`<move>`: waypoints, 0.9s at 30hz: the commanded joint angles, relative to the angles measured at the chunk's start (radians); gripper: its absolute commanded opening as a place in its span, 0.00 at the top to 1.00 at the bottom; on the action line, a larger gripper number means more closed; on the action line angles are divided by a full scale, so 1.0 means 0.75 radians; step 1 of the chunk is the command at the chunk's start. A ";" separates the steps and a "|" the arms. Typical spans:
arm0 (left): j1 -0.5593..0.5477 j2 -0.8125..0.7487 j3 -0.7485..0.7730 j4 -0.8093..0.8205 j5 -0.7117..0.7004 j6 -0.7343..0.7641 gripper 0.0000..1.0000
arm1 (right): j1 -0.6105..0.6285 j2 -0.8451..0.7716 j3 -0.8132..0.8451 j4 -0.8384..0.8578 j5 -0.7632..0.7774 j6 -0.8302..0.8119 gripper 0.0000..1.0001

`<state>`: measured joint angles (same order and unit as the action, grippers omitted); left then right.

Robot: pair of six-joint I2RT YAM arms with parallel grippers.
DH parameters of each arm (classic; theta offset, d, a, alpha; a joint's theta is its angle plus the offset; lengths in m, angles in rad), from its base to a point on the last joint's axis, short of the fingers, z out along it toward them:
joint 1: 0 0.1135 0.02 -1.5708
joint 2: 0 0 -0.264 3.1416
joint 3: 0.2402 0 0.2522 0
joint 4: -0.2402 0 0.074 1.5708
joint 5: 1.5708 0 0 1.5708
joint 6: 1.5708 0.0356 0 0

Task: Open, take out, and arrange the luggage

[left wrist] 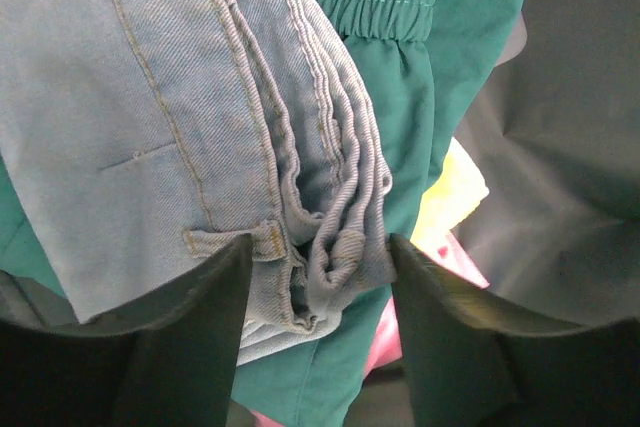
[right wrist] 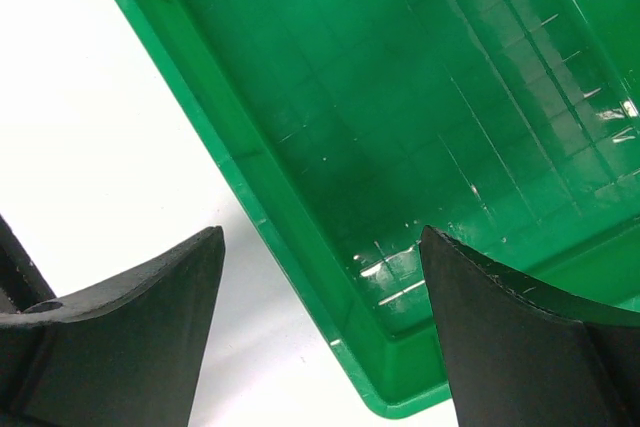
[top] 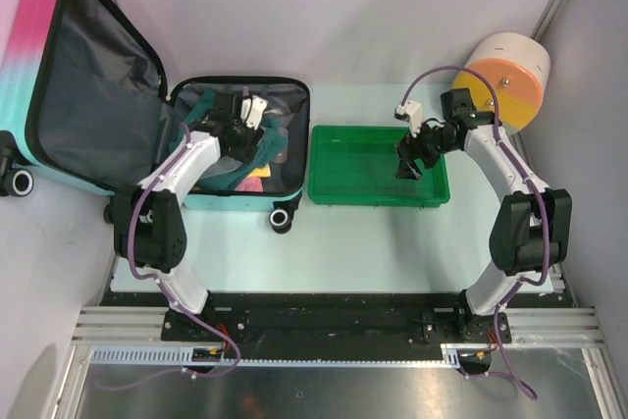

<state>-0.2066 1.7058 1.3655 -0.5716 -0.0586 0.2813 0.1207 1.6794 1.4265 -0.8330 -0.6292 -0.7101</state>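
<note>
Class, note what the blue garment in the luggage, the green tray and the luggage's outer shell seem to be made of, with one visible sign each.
The blue garment: likely denim, matte; diagonal twill weave and tan topstitching.
The green tray: apparently hard plastic, glossy; bright glints and a moulded grid floor.
The luggage shell: probably rigid plastic, smooth, ribbed, pink-to-teal; too small to be sure.

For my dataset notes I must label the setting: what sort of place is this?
Probably a robotics lab test cell: arms bolted to a metal rail at the table edge, plain partition walls, and staged props, an open suitcase and a green tray.
</note>
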 commanded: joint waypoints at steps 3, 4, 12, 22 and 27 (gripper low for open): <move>0.028 -0.037 0.026 -0.009 0.056 -0.060 0.60 | -0.006 0.011 0.074 -0.025 -0.016 0.000 0.17; 0.030 -0.037 0.026 -0.011 0.054 -0.064 0.66 | -0.008 0.015 0.076 -0.025 -0.016 0.006 0.17; 0.073 -0.049 0.120 -0.036 0.115 -0.132 1.00 | -0.036 0.041 0.117 -0.022 -0.051 0.083 0.17; 0.042 -0.225 0.255 -0.038 0.360 -0.160 1.00 | -0.136 0.090 0.239 0.125 -0.320 0.556 0.18; -0.009 -0.225 0.298 -0.046 0.444 -0.166 1.00 | -0.138 0.115 0.223 0.202 -0.394 0.754 0.19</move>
<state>-0.1699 1.5837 1.5314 -0.6407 0.1421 0.1829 0.0120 1.7481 1.5692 -0.7494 -0.8322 -0.3138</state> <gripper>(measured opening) 0.038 0.817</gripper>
